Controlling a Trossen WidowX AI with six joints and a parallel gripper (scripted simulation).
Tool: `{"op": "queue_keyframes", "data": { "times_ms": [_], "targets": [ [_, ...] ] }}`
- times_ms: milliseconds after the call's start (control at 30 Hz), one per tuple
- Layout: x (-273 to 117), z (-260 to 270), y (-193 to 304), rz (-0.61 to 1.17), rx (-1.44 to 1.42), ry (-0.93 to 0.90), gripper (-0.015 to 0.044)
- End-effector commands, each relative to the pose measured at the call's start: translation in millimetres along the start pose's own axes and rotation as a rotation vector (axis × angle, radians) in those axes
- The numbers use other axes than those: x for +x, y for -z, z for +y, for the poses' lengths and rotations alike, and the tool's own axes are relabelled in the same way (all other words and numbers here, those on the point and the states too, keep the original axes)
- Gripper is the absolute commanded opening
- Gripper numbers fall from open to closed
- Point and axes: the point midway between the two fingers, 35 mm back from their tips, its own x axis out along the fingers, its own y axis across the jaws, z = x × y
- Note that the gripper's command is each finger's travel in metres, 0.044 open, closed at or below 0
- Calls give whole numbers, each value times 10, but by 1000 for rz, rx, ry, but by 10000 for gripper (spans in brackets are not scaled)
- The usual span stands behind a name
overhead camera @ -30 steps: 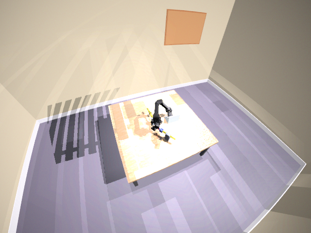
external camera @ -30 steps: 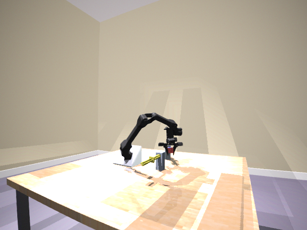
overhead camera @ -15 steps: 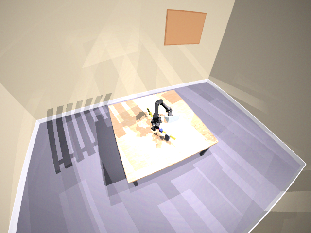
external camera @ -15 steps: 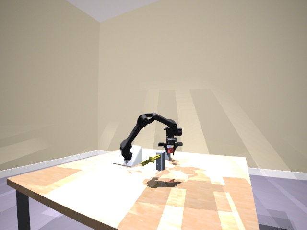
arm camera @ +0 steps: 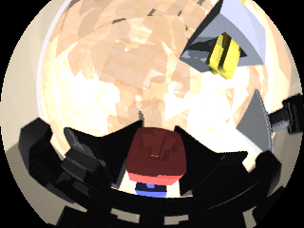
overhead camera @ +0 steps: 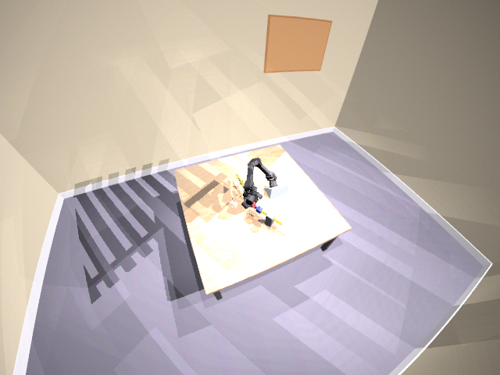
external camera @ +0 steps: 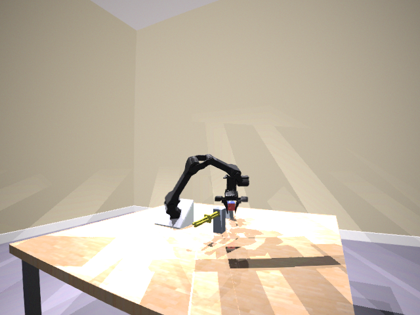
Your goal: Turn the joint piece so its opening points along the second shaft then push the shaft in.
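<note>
Fingers (overhead camera: 251,205) (external camera: 231,208) clamp the red square joint piece (overhead camera: 254,205) (external camera: 231,205) (arm camera: 157,154); if I twist off its hinge axis, it could slip or bind, misaligning the opening.

In the wrist view, the red joint piece (overhead camera: 254,205) (external camera: 231,205) (arm camera: 156,156) hides most of the blue part (overhead camera: 258,208) (external camera: 231,202) (arm camera: 151,189) behind it.
</note>
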Motion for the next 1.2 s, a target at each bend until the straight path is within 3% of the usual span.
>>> {"op": "queue_keyframes", "data": {
  "times_ms": [0,467,1067,1167],
  "targets": [
    [17,-29,1,34,61,2,0],
    [87,-142,29,175,306,-6,0],
    [86,-139,31,177,307,-8,0],
    [86,-139,31,177,307,-8,79]
  ]
}}
